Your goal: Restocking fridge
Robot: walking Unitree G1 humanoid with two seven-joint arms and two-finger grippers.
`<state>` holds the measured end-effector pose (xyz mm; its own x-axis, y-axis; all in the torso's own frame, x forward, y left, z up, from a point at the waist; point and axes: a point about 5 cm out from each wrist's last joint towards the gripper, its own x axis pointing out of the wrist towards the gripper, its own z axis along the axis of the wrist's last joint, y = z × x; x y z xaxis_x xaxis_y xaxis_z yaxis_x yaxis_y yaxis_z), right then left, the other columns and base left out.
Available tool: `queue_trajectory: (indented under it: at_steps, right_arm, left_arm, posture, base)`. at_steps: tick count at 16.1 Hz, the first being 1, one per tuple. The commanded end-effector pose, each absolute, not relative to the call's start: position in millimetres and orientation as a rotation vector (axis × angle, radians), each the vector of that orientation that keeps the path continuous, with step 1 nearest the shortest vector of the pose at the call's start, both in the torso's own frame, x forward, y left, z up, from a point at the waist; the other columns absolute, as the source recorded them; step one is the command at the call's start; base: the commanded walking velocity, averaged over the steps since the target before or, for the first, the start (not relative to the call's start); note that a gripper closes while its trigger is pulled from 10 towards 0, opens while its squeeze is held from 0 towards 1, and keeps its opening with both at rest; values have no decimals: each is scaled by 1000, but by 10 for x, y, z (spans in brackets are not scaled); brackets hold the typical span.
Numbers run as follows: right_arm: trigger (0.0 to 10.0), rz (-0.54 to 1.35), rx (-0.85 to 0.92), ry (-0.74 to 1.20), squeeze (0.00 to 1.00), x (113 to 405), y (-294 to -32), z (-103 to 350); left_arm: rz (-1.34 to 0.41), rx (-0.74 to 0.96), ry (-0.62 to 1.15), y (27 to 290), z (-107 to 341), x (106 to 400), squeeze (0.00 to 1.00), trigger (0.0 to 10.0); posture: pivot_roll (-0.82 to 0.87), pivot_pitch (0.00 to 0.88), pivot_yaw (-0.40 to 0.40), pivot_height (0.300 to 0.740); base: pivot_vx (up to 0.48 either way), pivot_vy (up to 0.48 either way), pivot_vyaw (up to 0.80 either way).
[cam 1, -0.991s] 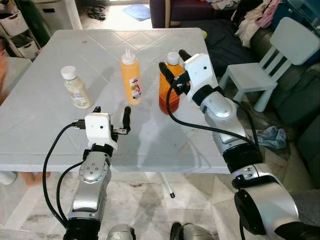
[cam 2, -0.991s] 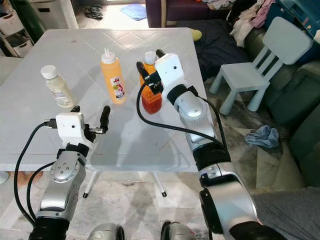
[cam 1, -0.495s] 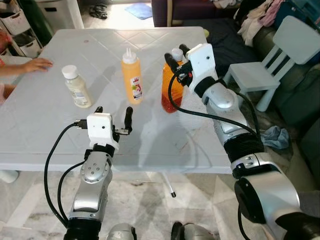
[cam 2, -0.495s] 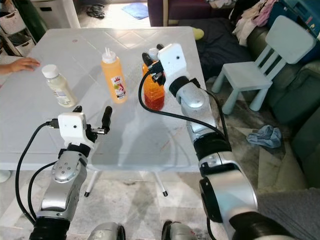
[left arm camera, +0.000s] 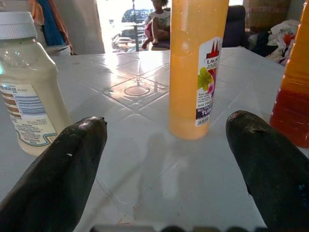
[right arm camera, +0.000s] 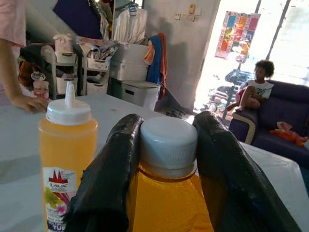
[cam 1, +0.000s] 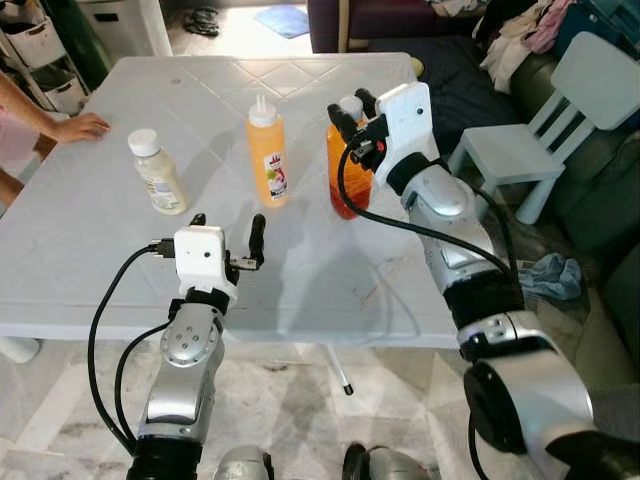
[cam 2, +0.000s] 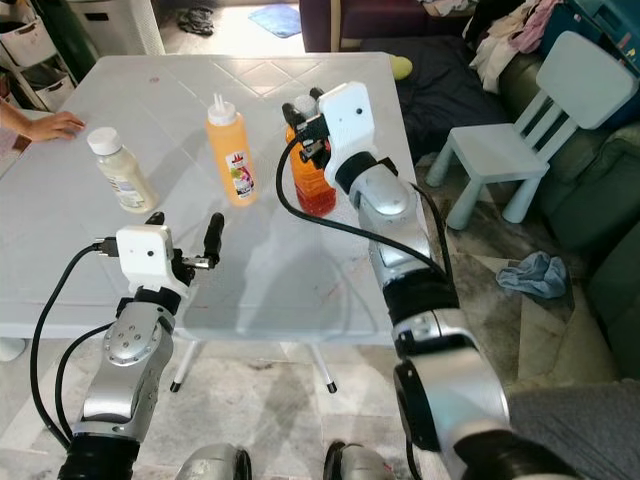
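Note:
Three bottles stand on the white table (cam 1: 330, 270): a cream sauce bottle (cam 1: 160, 175) at the left, a yellow squeeze bottle (cam 1: 268, 155) in the middle, and an orange juice bottle (cam 1: 347, 180) with a white cap (right arm camera: 168, 140) at the right. My right gripper (cam 1: 350, 108) reaches in from the right and is shut on the juice bottle's cap, one finger on each side. My left gripper (cam 1: 226, 222) hovers open over the table's near part, short of the yellow bottle (left arm camera: 195, 67), with nothing between its fingers (left arm camera: 63, 169).
A person's hand (cam 1: 80, 127) rests on the table's left edge. A pale blue child's chair (cam 1: 540, 110) stands to the right of the table, with a cloth (cam 1: 555, 275) on the floor near it. A sofa with clothes sits behind.
My right gripper's fingers have narrowed onto the juice bottle's cap. A person's hand and arm have come in at the table's left edge. The left arm has held still.

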<state>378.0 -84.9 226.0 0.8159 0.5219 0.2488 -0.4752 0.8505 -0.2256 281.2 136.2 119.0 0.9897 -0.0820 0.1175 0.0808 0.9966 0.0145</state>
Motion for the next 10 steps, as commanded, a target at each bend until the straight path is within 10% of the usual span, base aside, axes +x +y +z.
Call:
queue_trajectory:
  at_steps: [1, 10]
  right_arm:
    - [0, 555, -175, -290, 0, 3758, -823, 2254]
    - [0, 551, -227, -306, 0, 3467, -955, 2289]
  left_arm:
    - [-90, 26, -98, 1367, 1161, 2816, 0, 10000]
    - [-52, 37, -72, 1375, 1129, 2866, 0, 10000]
  posture:
    - [58, 88, 36, 740]
    - [42, 64, 37, 740]
  base:
    - [0, 0, 0]
    - [0, 0, 0]
